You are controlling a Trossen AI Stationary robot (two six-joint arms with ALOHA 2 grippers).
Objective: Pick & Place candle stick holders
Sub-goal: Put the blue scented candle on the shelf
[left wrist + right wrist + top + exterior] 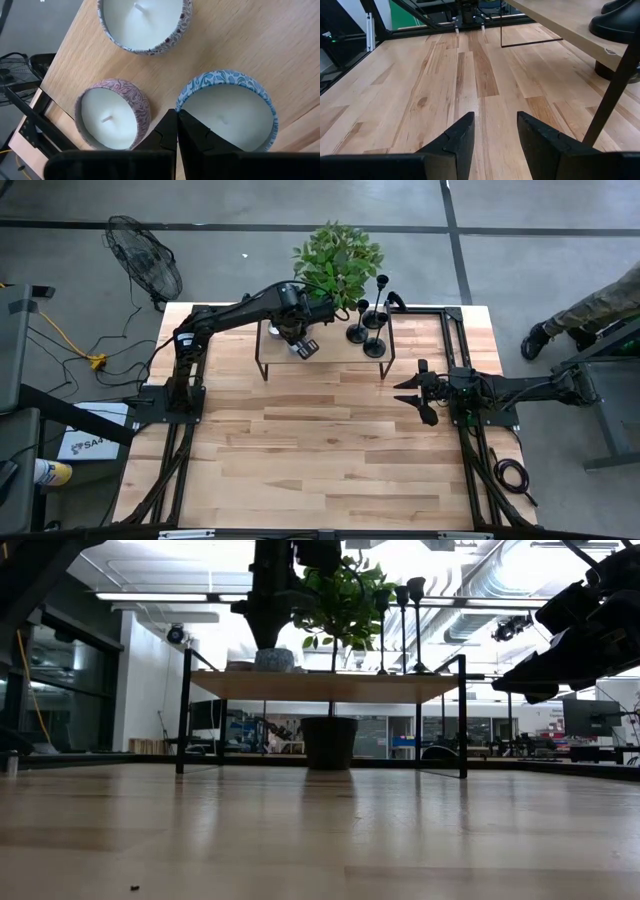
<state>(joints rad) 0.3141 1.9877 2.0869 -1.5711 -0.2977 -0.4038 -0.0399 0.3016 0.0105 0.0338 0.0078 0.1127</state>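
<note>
Three black candle stick holders [358, 332], [375, 317], [375, 347] stand upright on their round bases at the right end of a small raised wooden shelf [330, 358]. In the low view [403, 625] their stems rise above the shelf top. My left gripper [177, 131] is shut and points down over the shelf's left end [300, 340], between a pink-tinned candle [112, 117] and a blue-tinned candle [227, 112], away from the holders. My right gripper [495, 135] is open and empty, low over the table [420, 390] on the near right side of the shelf. My left gripper's shut fingertips [170, 125] stand right beside the blue tin's rim [181, 102], coming from above. I cannot tell whether they touch the rim or the shelf top.
A third candle in a white-and-purple tin [145, 25] lies farther along the shelf. A potted plant [338, 255] stands behind the shelf. The shelf's thin black legs [615, 85] stand close to my right gripper. A person's leg and shoe [545, 335] show beyond the table's right edge.
</note>
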